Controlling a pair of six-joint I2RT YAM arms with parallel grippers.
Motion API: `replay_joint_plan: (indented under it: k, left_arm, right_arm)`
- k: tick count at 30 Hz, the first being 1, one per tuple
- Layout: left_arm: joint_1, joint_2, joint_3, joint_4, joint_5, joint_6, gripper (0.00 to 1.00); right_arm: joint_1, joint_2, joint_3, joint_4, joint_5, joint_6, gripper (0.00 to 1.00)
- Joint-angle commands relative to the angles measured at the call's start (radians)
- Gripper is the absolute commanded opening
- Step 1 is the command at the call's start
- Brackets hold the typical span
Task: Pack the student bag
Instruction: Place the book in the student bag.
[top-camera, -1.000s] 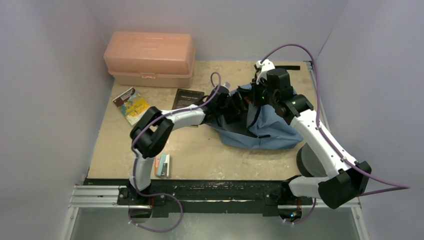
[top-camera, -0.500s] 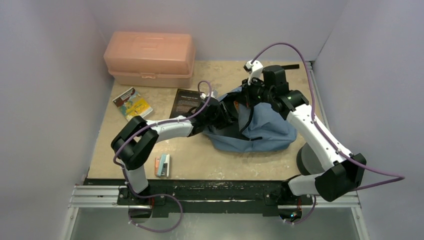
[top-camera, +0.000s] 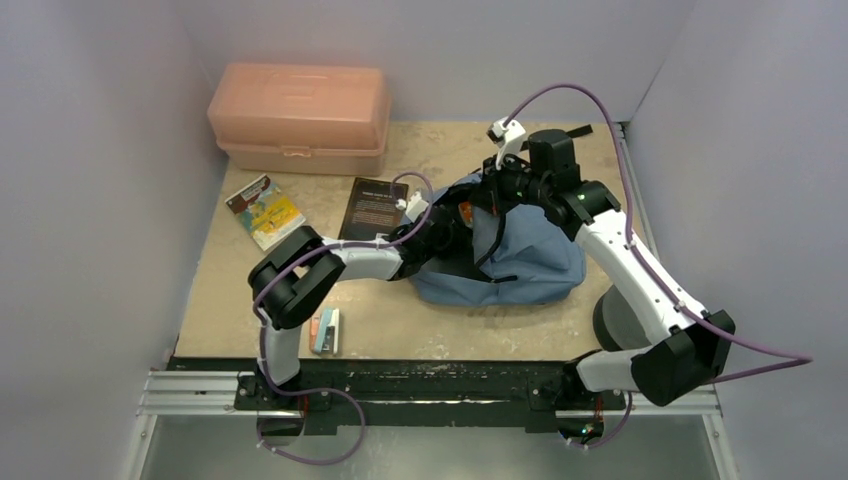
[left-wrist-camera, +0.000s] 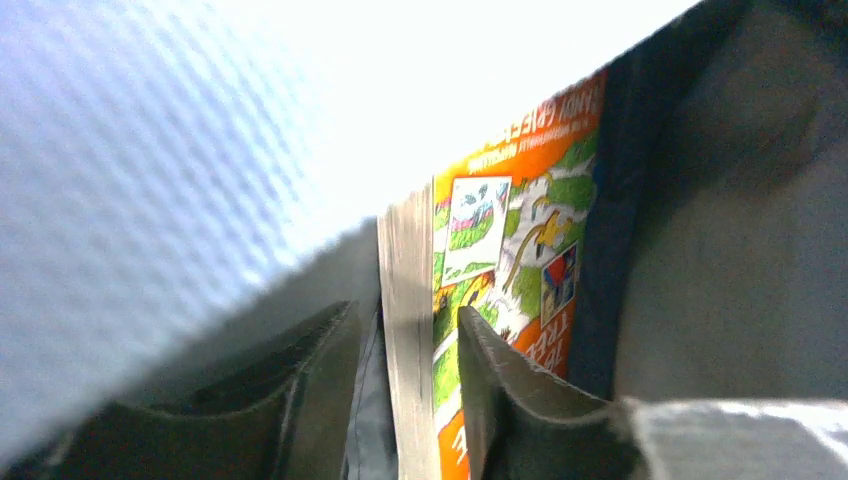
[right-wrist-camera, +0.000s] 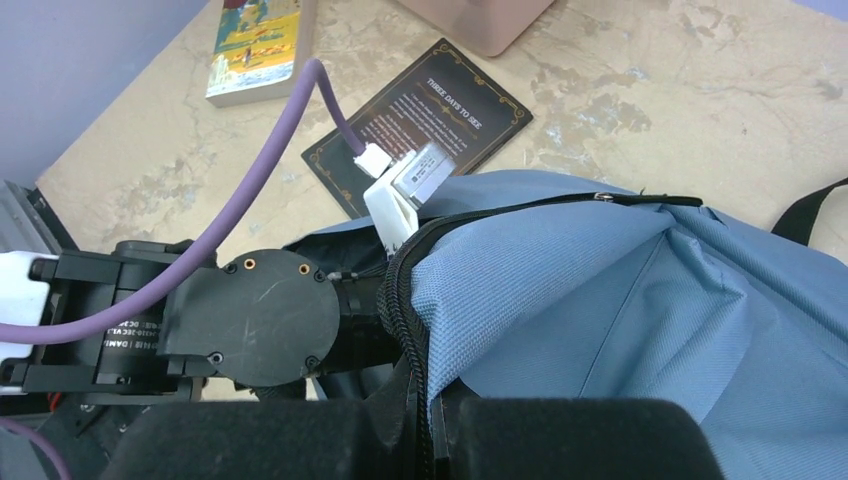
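Note:
The student bag (top-camera: 535, 255), soft blue fabric, lies at the right middle of the table. Its zipped mouth is held up by my right gripper (top-camera: 497, 190), which is shut on the black zipper edge (right-wrist-camera: 405, 300) of the student bag (right-wrist-camera: 620, 290). My left gripper (top-camera: 448, 228) reaches into the mouth from the left. Inside, in the left wrist view, my left gripper (left-wrist-camera: 405, 310) is partly open around the edge of a book (left-wrist-camera: 500, 250) with an orange and green cover. One finger (left-wrist-camera: 500, 400) is in front of the cover. The other finger (left-wrist-camera: 300, 400) is on the page side with a fold of lining against it.
A salmon-pink plastic box (top-camera: 298, 117) stands at the back left. A colourful book (top-camera: 262, 210) and a black book (top-camera: 377, 205) lie in front of it. A small pack (top-camera: 324, 331) sits near the front edge. A black strap (top-camera: 580, 133) trails at the back.
My left jaws have narrowed around the edge of the book inside the bag. The left arm has drawn back to the left, and the bag has bunched up and shifted left. The right gripper keeps its hold.

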Motion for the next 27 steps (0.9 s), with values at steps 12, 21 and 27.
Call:
replay_joint_plan:
  k: [12, 21, 27]
  left_arm:
    - [0.0, 0.156, 0.136, 0.341, 0.022, 0.112, 0.37]
    - [-0.044, 0.184, 0.297, 0.434, 0.198, 0.149, 0.39]
    - [-0.053, 0.213, 0.347, 0.278, 0.261, 0.105, 0.46]
  right_arm:
    - [0.005, -0.078, 0.032, 0.149, -0.12, 0.021, 0.0]
    - [0.005, -0.099, 0.021, 0.153, -0.104, 0.021, 0.0]
    - [0.005, -0.115, 0.01, 0.154, -0.026, 0.03, 0.0]
